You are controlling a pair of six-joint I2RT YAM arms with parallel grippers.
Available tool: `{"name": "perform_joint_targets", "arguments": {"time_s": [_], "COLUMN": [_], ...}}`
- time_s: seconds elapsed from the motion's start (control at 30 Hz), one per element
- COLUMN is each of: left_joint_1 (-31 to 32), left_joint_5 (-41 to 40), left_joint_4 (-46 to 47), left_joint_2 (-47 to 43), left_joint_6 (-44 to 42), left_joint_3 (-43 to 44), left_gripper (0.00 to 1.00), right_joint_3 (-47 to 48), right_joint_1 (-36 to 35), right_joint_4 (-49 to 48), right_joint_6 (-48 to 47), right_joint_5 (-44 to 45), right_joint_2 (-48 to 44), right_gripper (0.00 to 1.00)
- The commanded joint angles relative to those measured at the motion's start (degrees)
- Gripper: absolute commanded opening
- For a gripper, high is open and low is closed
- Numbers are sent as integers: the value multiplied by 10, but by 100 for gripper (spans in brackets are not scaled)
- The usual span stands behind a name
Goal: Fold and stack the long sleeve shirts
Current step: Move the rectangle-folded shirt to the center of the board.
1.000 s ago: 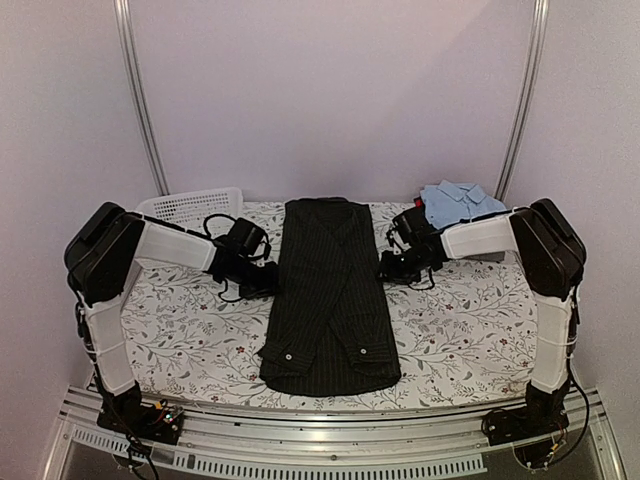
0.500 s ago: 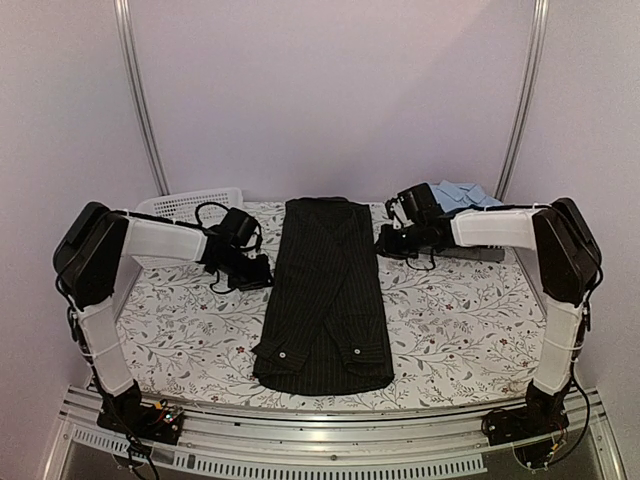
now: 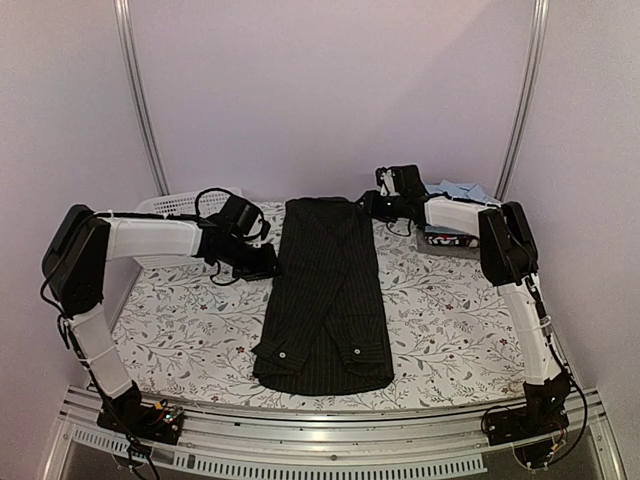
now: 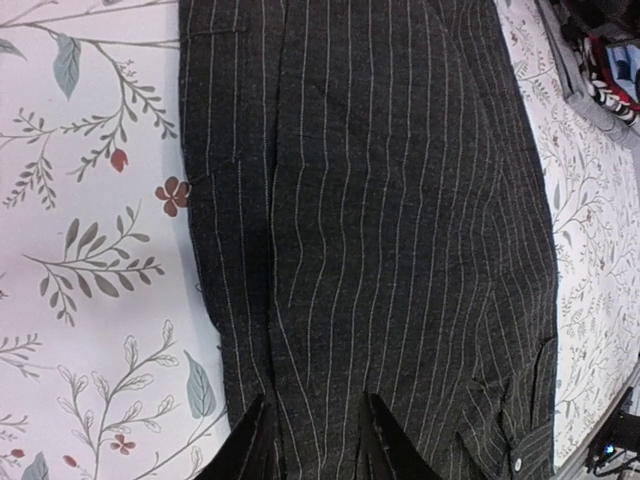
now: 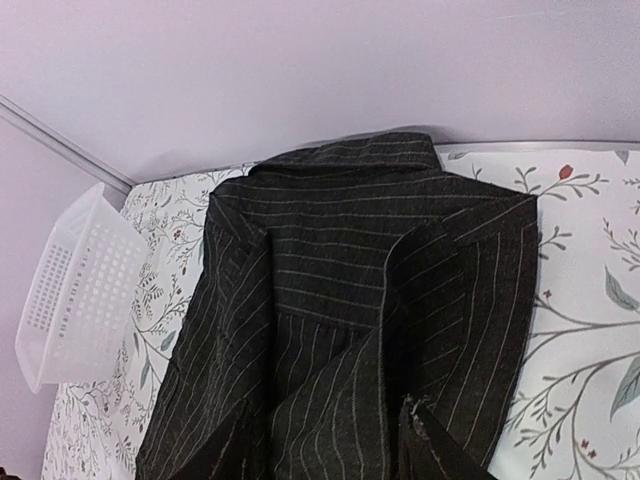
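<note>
- You have the large black pinstriped button-up shirt [image 3: 325, 290] lying flat down the middle of the floral-print table [image 3: 450, 310]. It is folded into a long narrow strip, with the collar at the far end and the cuffs at the near edge.
- Two small white buttons [image 3: 284, 353] show on the cuffs at the near end, where the sleeves lie crossed over the body.
- Your left gripper [image 3: 268, 266] sits at the shirt's left edge, about a third of the way down from the collar. In the left wrist view its fingers [image 4: 250, 450] stand a narrow way apart over the striped cloth, with nothing pinched between them.
- Your right gripper [image 3: 368, 205] is at the far right corner of the shirt, just beside the collar. In the right wrist view its jaws are parted a moderate way, and the collar end lies in front of them, not gripped.
- The light blue collared shirt [image 3: 462, 190] lies in the far right corner of the table, behind the right arm and apart from the black one.
- The white plastic mesh basket [image 3: 185, 205] rests at the far left corner, behind the left arm.
</note>
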State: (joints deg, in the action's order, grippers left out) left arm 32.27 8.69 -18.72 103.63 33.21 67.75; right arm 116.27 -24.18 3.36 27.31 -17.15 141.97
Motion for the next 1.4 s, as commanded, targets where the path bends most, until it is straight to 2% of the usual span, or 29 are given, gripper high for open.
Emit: {"name": "perform_joint_targets", "arguments": {"time_s": [0.0, 0.13, 0.4, 0.53, 0.73, 0.8, 0.9, 1.13, 1.37], "left_joint_1": [13, 34, 104, 133, 168, 171, 175, 187, 205], "left_joint_5": [30, 62, 86, 98, 89, 108, 120, 168, 177], "left_joint_4": [11, 43, 82, 95, 34, 19, 22, 71, 97], "left_joint_2": [11, 40, 145, 200, 262, 260, 221, 126, 91], "left_joint_6": [-11, -3, -23, -25, -26, -26, -33, -23, -8], "left_joint_3": [25, 47, 133, 182, 229, 208, 130, -33, -99], "left_gripper": [29, 29, 29, 29, 29, 30, 30, 30, 29], "right_joint_3": [85, 113, 101, 33, -20, -25, -44, -136, -140], "right_joint_1": [11, 12, 12, 16, 35, 35, 35, 17, 7], "right_joint_4": [-22, -29, -48, -47, -36, -34, -20, -47, -46], "right_joint_6": [8, 24, 37, 22, 10, 2, 2, 8, 9], "right_joint_5": [-59, -76, -104, -87, -92, -101, -120, -139, -125], "right_joint_2": [82, 127, 141, 95, 31, 16, -4, -64, -69], "right_gripper": [48, 49, 50, 52, 56, 58, 60, 64, 68]}}
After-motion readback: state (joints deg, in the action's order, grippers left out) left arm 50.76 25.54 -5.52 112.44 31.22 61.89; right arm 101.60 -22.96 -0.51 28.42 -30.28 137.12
